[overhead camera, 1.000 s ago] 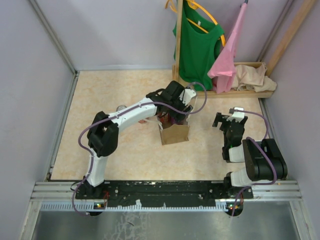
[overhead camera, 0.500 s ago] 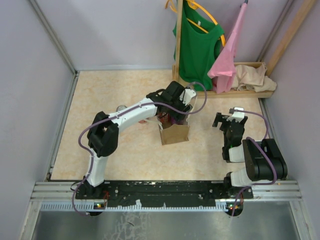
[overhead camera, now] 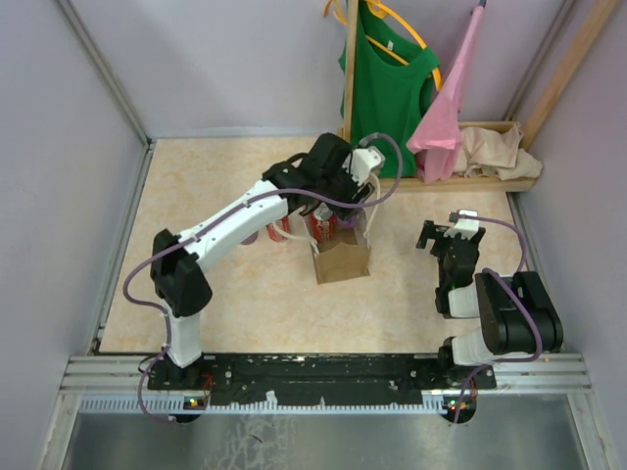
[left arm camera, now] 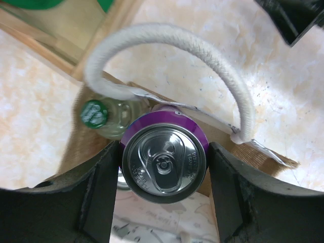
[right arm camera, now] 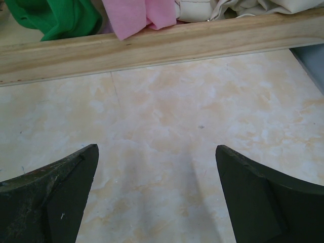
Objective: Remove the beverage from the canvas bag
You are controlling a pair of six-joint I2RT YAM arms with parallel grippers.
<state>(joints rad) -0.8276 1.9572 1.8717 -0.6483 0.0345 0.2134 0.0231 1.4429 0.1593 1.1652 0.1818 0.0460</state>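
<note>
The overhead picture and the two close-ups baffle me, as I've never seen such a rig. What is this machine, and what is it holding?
It is two robot arms, left and right, bolted at the near edge of a table. The overhead picture comes from a fixed camera above and behind them. Each close-up comes from a camera on one wrist, showing that arm's own two fingers. On the table stands a small canvas bag with rope handles. The left hand is closed on a purple can at the bag's mouth; a green-capped bottle sits in the bag beside it. The right hand is open and empty above the table. A green shirt hangs on a wooden rack at the back.
</note>
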